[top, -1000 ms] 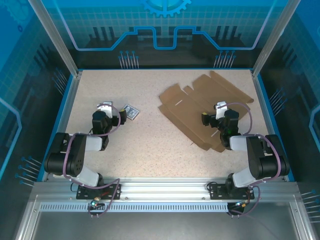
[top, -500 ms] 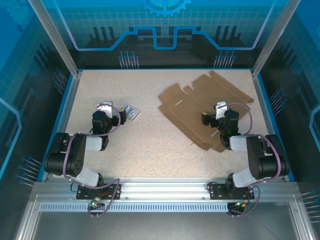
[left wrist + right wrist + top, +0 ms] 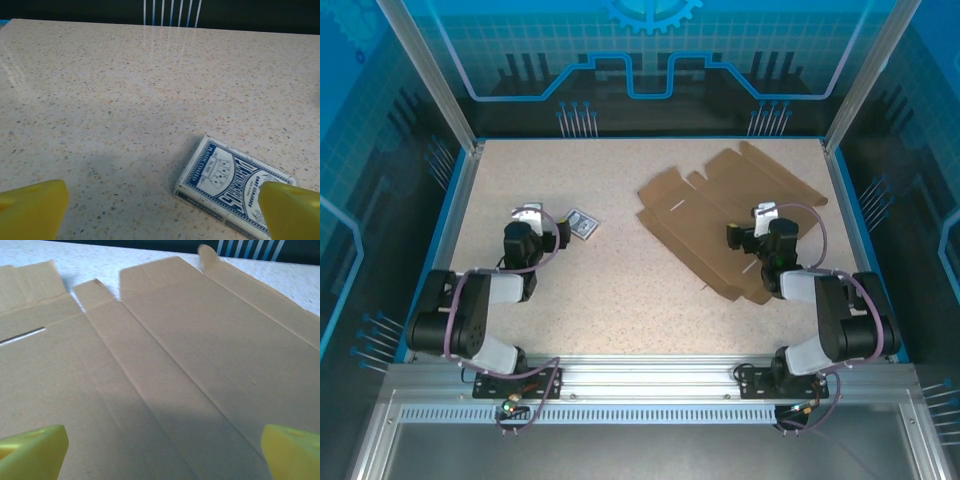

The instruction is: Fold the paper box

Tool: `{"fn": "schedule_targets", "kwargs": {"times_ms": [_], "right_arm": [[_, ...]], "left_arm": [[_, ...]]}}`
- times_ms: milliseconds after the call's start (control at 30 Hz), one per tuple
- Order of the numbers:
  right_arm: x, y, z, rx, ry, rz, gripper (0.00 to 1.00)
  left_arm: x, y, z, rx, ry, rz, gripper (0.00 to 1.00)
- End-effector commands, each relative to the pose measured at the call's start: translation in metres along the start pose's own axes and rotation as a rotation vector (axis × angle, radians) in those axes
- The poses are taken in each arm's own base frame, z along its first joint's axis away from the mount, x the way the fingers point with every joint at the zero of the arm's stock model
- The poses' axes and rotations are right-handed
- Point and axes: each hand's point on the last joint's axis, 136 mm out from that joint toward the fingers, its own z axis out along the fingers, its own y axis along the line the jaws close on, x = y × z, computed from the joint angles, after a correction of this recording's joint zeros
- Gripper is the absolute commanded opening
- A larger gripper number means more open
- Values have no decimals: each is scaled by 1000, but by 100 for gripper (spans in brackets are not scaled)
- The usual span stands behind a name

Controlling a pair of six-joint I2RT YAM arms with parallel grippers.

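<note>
The paper box [image 3: 720, 215] lies flat and unfolded on the right half of the table, a brown die-cut sheet with flaps and creases [image 3: 175, 350]. My right gripper [image 3: 752, 226] hovers over its near right part, open, yellow fingertips [image 3: 32, 450] wide apart with nothing between them [image 3: 165, 452]. On the left side my left gripper [image 3: 546, 228] is open above bare tabletop, its fingertips [image 3: 32, 207] spread far apart [image 3: 165, 212]. Both arms stand folded back near their bases.
A small blue-and-white card pack [image 3: 581, 225] lies on the table just right of the left gripper, near its right fingertip [image 3: 235, 182]. The speckled table [image 3: 610, 290] is bounded by blue rails and enclosure posts.
</note>
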Motion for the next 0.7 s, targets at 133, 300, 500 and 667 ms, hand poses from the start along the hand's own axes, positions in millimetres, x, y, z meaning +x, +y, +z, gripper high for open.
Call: {"fn": "schedule_targets", "kwargs": {"times_ms": [133,300,500,667], "right_arm": [[-51,-62,-51,258,-43,260,100],[-65,-63,-79,245,-1,399,100],[-74,-7,-82,58,42,362,100],[-48,67,-53,-86,301,138,97]], "left_arm": [[-62,17,-31,-108,-53,-180,99],[-85,-10,-40,25,20,-380,99],[-78,-64,-41,255,139,-546,99],[-51,-127,-33,359,300,-499,99]]}}
